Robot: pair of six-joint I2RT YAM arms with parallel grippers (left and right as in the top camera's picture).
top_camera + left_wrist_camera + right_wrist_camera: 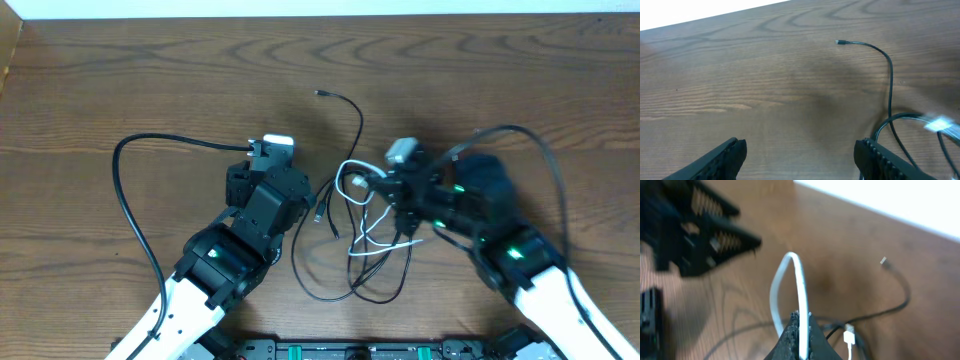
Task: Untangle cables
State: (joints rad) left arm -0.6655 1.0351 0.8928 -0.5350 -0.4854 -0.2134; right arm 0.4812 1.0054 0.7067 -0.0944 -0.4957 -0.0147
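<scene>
While your right claw (800,319) pinches a loop of the thin white cable (800,285), your left claw (800,146) hangs spread above the brown wooden table (150,80). The tangle lies mid-table; the thin black cable (890,75) sends its plug toward the far edge.

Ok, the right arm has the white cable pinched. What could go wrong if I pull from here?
1. The right gripper is shut on a loop of the white cable, which overlaps the black cable in the overhead view. Pulling may tighten the tangle instead of freeing it.
2. The left gripper is open and holding nothing, so the whole bundle may simply drag along.
3. The two grippers sit close together, so a sideways pull risks a collision.
</scene>
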